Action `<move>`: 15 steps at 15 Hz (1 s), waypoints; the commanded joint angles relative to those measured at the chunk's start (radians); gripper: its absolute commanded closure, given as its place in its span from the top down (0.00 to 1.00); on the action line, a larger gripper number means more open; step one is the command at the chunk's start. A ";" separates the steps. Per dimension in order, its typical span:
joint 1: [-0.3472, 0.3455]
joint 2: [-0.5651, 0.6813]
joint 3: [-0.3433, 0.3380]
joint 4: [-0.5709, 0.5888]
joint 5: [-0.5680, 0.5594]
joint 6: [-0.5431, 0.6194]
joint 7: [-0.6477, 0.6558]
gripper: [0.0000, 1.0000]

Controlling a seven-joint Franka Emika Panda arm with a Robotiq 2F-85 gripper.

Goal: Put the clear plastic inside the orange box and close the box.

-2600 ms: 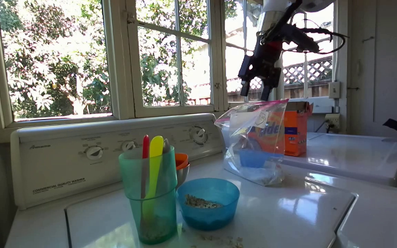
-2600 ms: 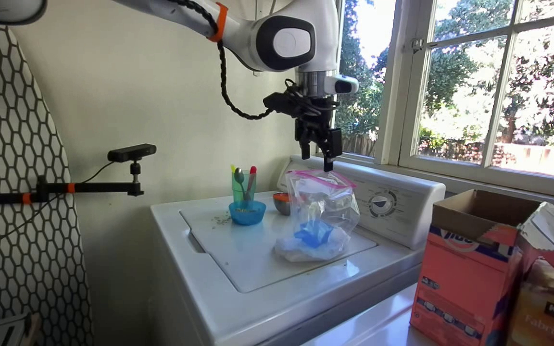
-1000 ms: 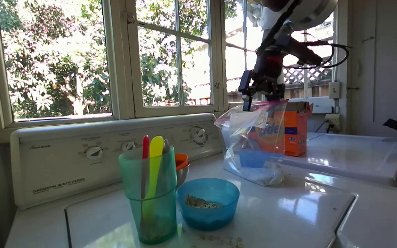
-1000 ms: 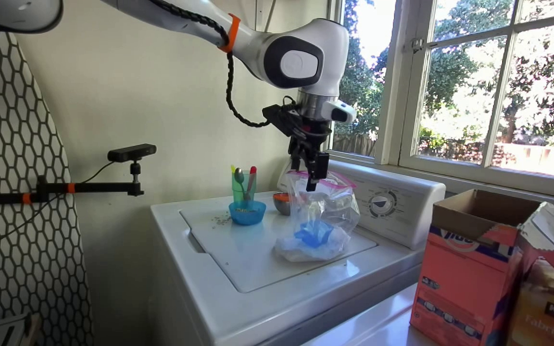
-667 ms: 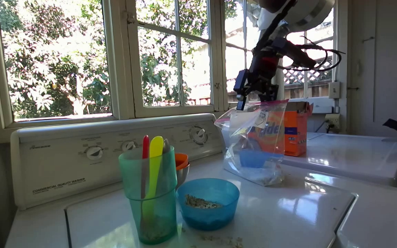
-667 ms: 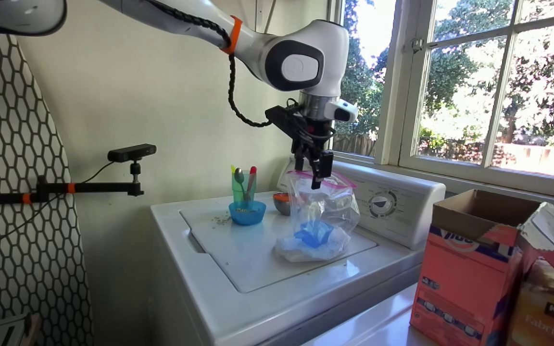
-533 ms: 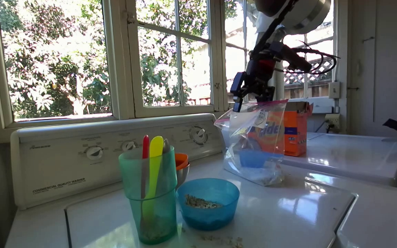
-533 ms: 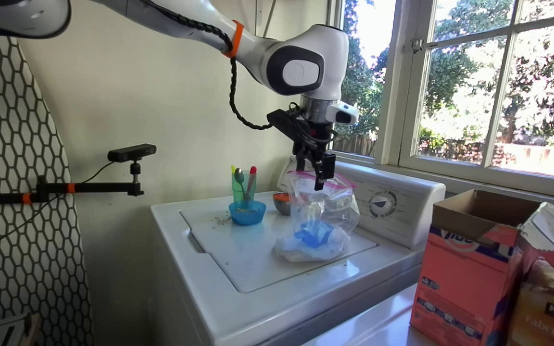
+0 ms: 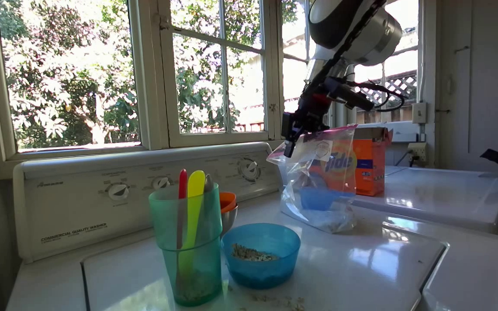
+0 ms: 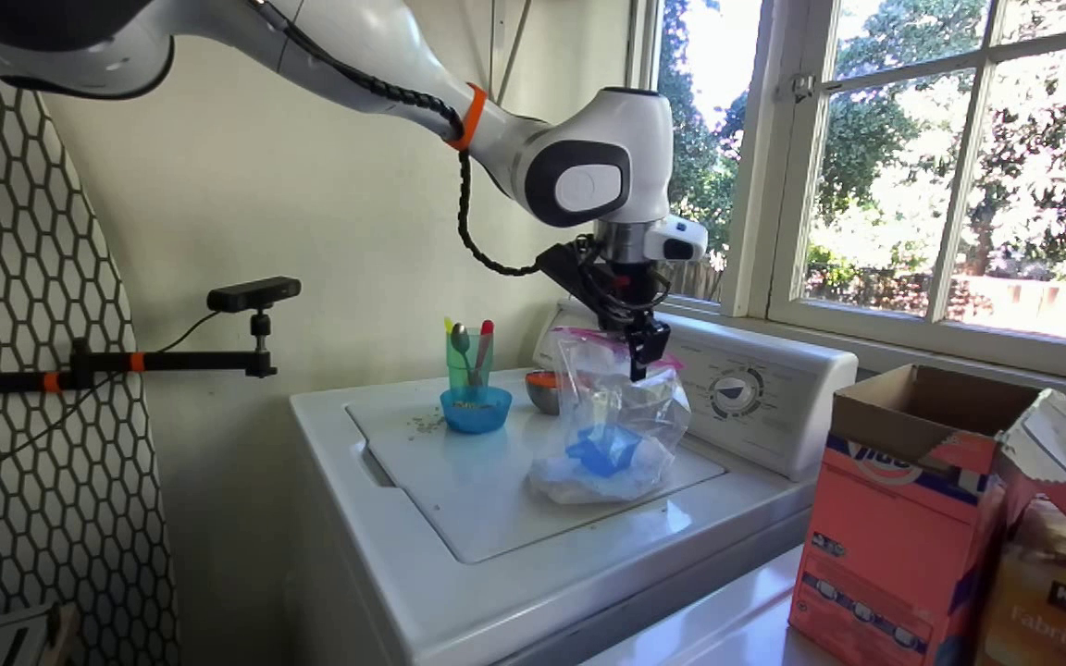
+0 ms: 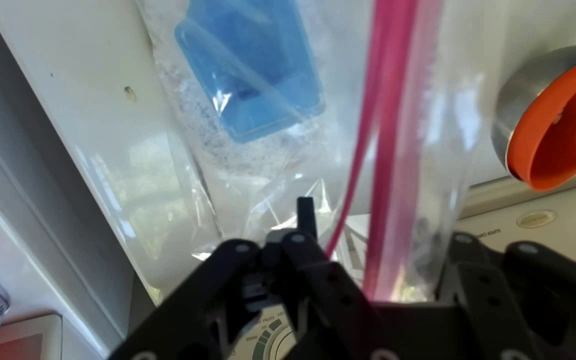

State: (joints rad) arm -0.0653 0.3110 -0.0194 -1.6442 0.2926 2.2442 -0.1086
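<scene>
The clear plastic bag [image 9: 314, 177] stands upright on the washer, its pink-edged mouth at the top. A blue scoop [image 11: 253, 75] and whitish powder are inside; the bag shows in an exterior view [image 10: 625, 398]. My gripper [image 11: 378, 235] is open, with the pink rim between its fingers in the wrist view. It sits at the bag's mouth in both exterior views [image 9: 304, 140] [image 10: 616, 356]. One finger is in front of the rim; the other is partly hidden by plastic. The orange Tide box [image 10: 894, 536] is open at the top; it also shows behind the bag [image 9: 370, 162].
A Kirkland box [image 10: 1051, 592] stands beside the orange box. On the washer [image 10: 459, 509] are a blue bowl [image 9: 260, 268], a green cup with utensils [image 9: 197, 276] and a steel-and-orange bowl [image 11: 533, 100]. The washer's control panel [image 9: 80, 216] and window stand behind.
My gripper has come down from above the bag to its mouth, so its fingers are now on either side of the rim. The bag's top has shifted slightly; the boxes have not moved.
</scene>
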 commanded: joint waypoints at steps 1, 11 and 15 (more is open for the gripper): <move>-0.004 0.015 0.008 0.017 -0.008 0.043 0.027 0.19; -0.007 -0.046 -0.027 0.033 -0.143 -0.133 0.138 0.00; -0.039 -0.091 -0.023 0.119 -0.086 -0.247 0.085 0.00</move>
State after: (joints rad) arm -0.0835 0.2593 -0.0467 -1.5793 0.1712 2.0968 0.0061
